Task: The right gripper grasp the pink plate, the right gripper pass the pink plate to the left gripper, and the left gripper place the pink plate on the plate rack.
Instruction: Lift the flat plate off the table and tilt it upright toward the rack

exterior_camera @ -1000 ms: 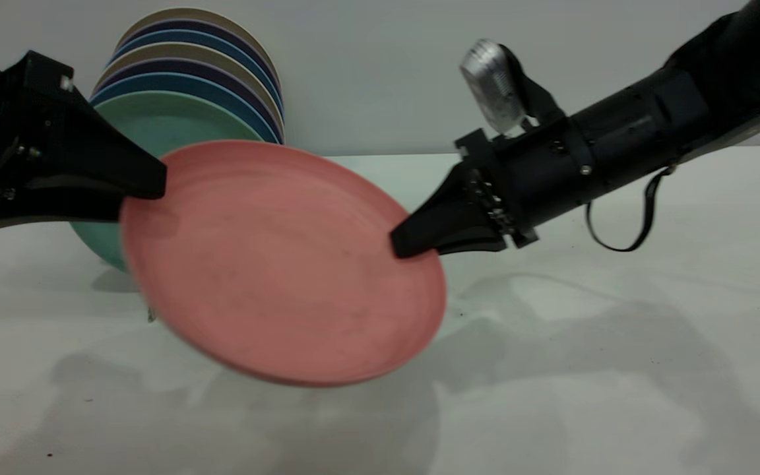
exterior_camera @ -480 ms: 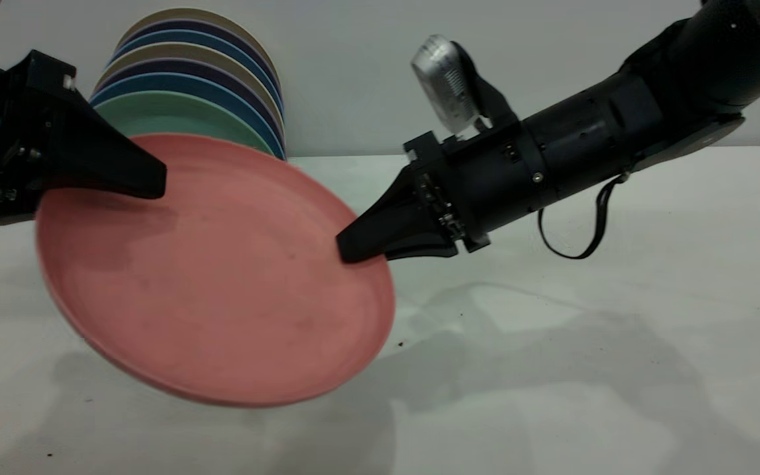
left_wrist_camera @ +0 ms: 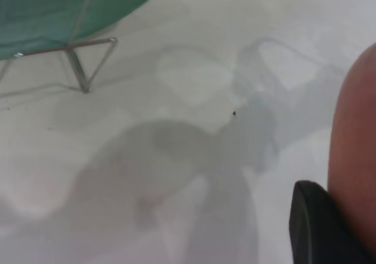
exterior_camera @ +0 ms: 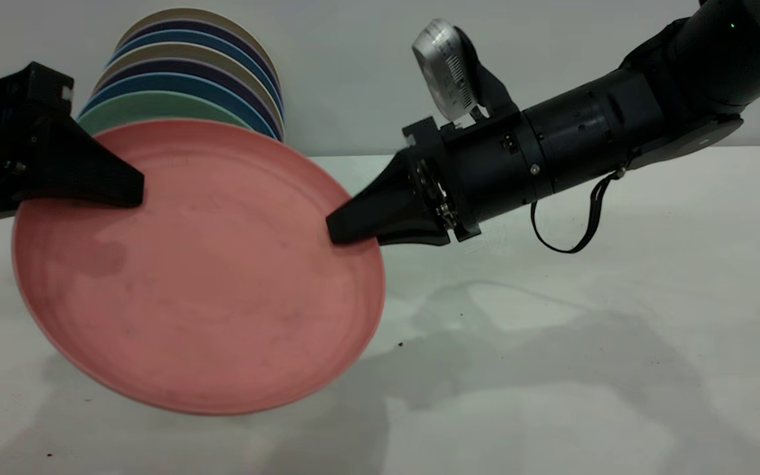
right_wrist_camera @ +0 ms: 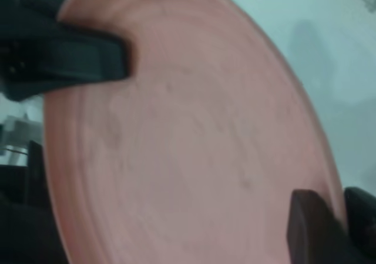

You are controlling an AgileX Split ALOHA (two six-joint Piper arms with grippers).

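We see a pale table (exterior_camera: pixel 617 369) filling the lower part of the exterior view, with a plain wall behind it. Over its left half hangs the pink plate (exterior_camera: pixel 195 270), tilted toward the camera and clear of the tabletop, its shadow spread beneath it.

The right arm (exterior_camera: pixel 584 138) slants in from the upper right corner of the frame, a silver ribbed cylinder (exterior_camera: pixel 444 69) perched on top. At its end, the right gripper (exterior_camera: pixel 335 231) sits at the plate's right edge, clamped on the rim; the right wrist view shows its finger (right_wrist_camera: pixel 308 226) pressed on the plate's face at the lower right of that frame.

At the left edge of the exterior view, the left gripper (exterior_camera: pixel 134 191) reaches onto the plate's upper left rim. One finger (exterior_camera: pixel 83 175) lies over the plate's face, and the rim runs between the jaws, which have closed on it. In the left wrist view a black fingertip (left_wrist_camera: pixel 320 229) lies against the pink edge at the lower right.

Behind the plate, in the upper left, stands a row of upright plates (exterior_camera: pixel 202 66), the frontmost teal-green (exterior_camera: pixel 149 105). The left wrist view shows the plate rack (left_wrist_camera: pixel 82 52) as thin silver wire in the upper left, standing on the table with the teal plate in it.
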